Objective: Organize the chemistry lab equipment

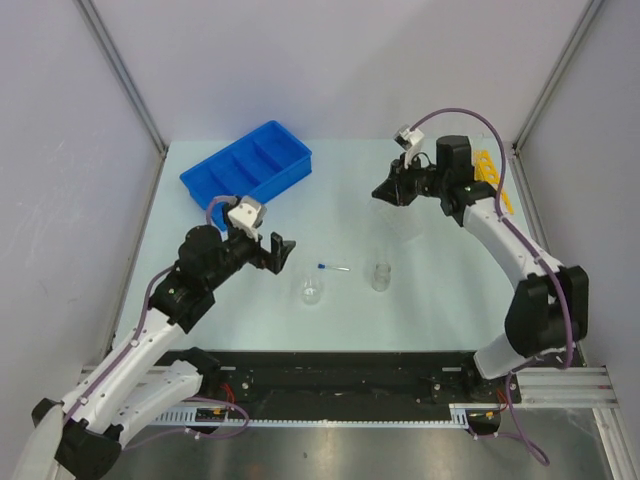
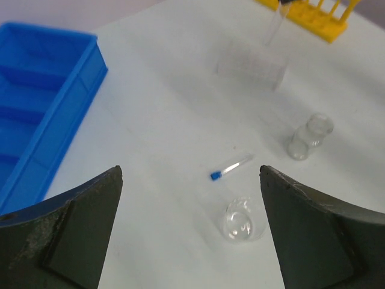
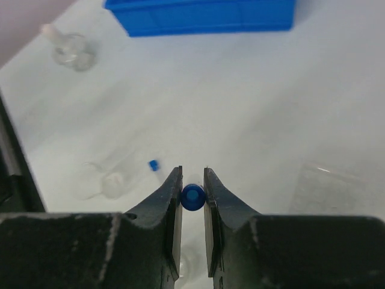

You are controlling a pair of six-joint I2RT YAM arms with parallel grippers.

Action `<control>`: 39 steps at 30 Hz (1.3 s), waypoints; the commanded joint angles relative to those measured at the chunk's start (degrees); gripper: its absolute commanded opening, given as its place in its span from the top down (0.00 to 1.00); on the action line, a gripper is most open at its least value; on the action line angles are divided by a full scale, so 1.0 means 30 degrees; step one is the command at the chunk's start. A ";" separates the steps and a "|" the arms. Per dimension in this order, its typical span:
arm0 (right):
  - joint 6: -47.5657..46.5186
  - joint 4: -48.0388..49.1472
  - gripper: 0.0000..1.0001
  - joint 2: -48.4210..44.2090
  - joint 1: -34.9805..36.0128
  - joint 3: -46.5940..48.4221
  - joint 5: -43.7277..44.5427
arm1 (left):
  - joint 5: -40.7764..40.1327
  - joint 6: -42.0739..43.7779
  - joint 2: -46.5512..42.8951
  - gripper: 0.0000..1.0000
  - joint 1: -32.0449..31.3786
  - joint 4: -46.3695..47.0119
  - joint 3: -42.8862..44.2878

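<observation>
**Right of the table's [image 1: 450,300] middle: tube [image 3: 193,197] bound for the rack [image 1: 490,172]**

Near the plate [image 2: 251,69], the right gripper [image 1: 384,190] is clamped on the tube's blue cap, with the body hanging below. The step, I judge, is seating it in the rack farther right. Keep the tube upright, line it up over a hole, lower slowly, and only then let go (which holes are free is hard to tell from these views). The rack sits near the table's right edge, so come in from the inner side. The left gripper [image 1: 281,252] hangs with fingers wide apart near the tray [image 1: 247,172], well away. A second tube [image 1: 333,268], the beaker [image 1: 312,291] and the vial [image 1: 380,277] lie mid-table with room around them.
</observation>
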 commanded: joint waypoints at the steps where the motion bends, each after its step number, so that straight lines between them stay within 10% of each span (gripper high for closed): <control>1: -0.2177 -0.0435 0.87 0.2807 -0.0524 0.1938 0.2732 | -0.0812 0.1235 -0.0692 0.00 0.0155 -0.0845 -0.1360; 17: -0.3088 -0.1812 0.86 0.9315 -0.1580 0.7535 0.4843 | -0.1866 0.1294 0.0421 0.00 0.0243 -0.1137 -0.1304; 39: -0.3352 -0.1696 0.85 1.0459 -0.0819 0.6630 0.5195 | -0.1691 0.1235 0.0538 0.00 0.0302 -0.1108 -0.1304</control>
